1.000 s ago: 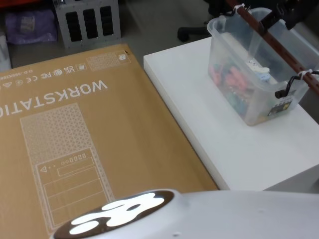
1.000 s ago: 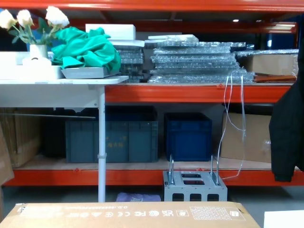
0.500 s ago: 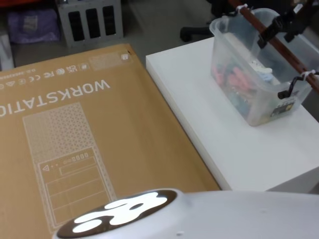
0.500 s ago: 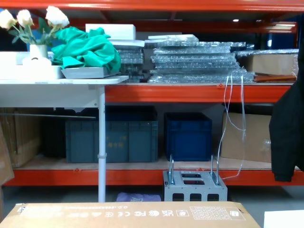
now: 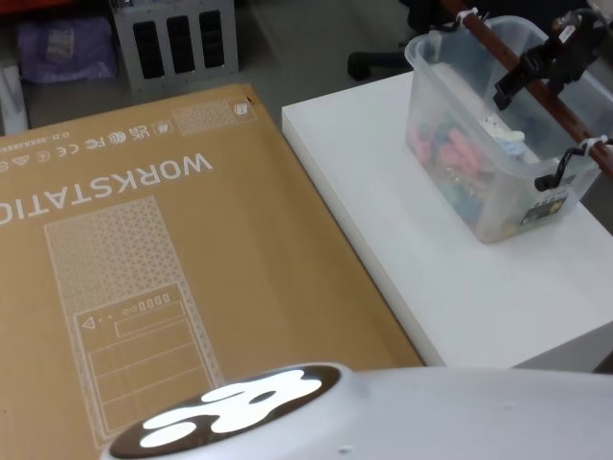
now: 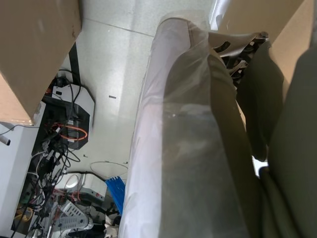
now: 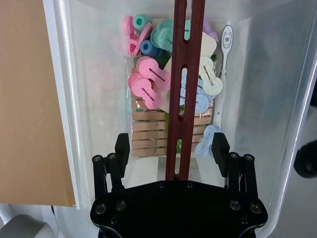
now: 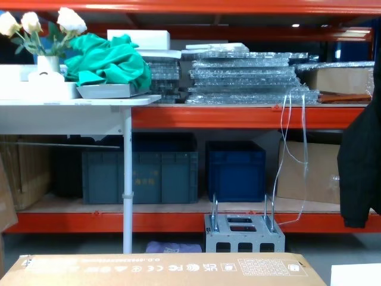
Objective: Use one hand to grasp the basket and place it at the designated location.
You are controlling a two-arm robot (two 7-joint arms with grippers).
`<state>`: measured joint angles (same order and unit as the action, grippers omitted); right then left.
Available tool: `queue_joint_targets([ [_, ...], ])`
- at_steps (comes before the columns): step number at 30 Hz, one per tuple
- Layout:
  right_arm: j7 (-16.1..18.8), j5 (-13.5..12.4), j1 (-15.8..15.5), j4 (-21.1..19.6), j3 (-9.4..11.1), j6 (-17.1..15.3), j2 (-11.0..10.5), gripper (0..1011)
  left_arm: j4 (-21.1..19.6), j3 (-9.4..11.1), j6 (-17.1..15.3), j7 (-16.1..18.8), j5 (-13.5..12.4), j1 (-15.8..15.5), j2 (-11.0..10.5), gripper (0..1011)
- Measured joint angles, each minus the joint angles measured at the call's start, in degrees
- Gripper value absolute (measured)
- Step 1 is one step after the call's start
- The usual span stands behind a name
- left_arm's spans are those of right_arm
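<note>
- Where the white table [image 5: 383, 220] stands to the right of the big cardboard box [image 5: 172, 249], the basket [image 5: 433, 91] is seen resting on its far right part, close to the right edge
- A thin reddish-brown handle [image 5: 573, 120] is run along the basket from its far end to its near end and is held to the rim by white clips
- The right gripper [image 5: 542, 63] is held above the far half of the basket, directly over the handle
- From the right wrist view, the right gripper's fingers [image 7: 122, 148] are seen spread wide, one on each side of the handle, with a clear gap left between each pad and the bar; nothing is pinched
- Pastel pink, blue and green clips [image 7: 148, 84] are seen lying inside the basket, beside a bundle of wooden pegs [image 7: 151, 131]
- The left gripper [image 6: 241, 49] is parked low over the floor beside cardboard; whether it is spread or closed cannot be told
- A grey metal crate [image 8: 244, 238] is set on the floor beyond the cardboard box, and dark blue crates [image 8: 235, 170] are kept on the shelf behind it
</note>
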<state>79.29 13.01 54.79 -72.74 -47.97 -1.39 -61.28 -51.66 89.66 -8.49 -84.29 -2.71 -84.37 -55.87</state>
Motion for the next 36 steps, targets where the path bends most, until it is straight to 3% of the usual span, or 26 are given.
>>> queue_joint_targets([
  [12,-0.26,0.82,0.78,1.47,-0.79,-0.58,0.99,1000,0.0,0.0,0.0,0.0,0.0,0.0,0.0,0],
  [16,-0.33,0.8,0.91,1.87,-0.93,-0.31,1.17,944,0.0,0.0,0.0,0.0,0.0,0.0,0.0,0],
  [29,-0.66,0.79,1.24,2.25,-1.35,-0.04,1.38,583,0.0,0.0,0.0,0.0,0.0,0.0,0.0,0],
  [30,-0.68,0.79,1.25,2.27,-1.38,-0.05,1.39,514,0.0,0.0,0.0,0.0,0.0,0.0,0.0,0],
  [35,-0.76,0.81,1.33,2.33,-1.41,-0.07,1.37,380,0.0,0.0,0.0,0.0,0.0,0.0,0.0,0],
  [36,-0.77,0.82,1.39,2.4,-1.43,-0.05,1.38,308,0.0,0.0,0.0,0.0,0.0,0.0,0.0,0],
])
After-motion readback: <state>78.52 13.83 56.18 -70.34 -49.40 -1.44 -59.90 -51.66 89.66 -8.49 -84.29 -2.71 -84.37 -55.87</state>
